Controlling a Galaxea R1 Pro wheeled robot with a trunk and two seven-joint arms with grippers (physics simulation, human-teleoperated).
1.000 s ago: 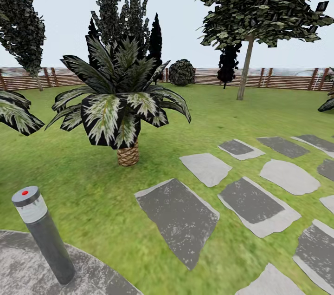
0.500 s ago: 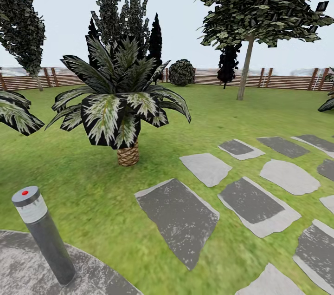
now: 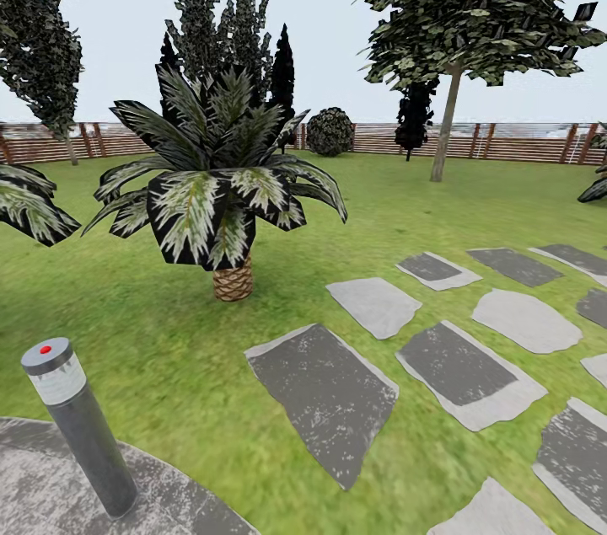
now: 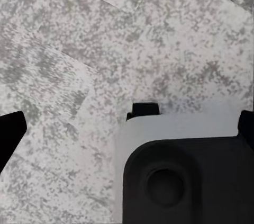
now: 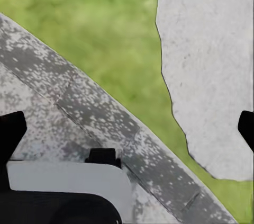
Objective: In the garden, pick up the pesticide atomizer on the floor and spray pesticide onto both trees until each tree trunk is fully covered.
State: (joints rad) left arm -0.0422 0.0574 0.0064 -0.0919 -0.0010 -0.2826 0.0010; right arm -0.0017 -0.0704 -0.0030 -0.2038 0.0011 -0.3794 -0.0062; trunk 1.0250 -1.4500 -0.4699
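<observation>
Grass floor [image 3: 405, 206] is spreading across the garden in the head view, with a palm [image 3: 221, 181] standing left of grey stepping stones [image 3: 324, 392], a bollard [image 3: 80, 425] near the front, and a tree [image 3: 485, 4] rising by the fence [image 3: 506, 143], its tree trunk [image 3: 445, 126] leaning slightly. Left wrist view: the left gripper [image 4: 127, 128] is hanging wide apart over speckled paving [image 4: 79, 49], holding nothing. Right wrist view: the right gripper [image 5: 127, 128] is hanging wide too, over grass and stone.

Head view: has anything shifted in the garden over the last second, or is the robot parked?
Nothing visibly changed. The short scaly-trunked palm, grey bollard with a red dot, grey stepping stones and leaning grey-brown tree trunk sit in the same places, so the view has held.
</observation>
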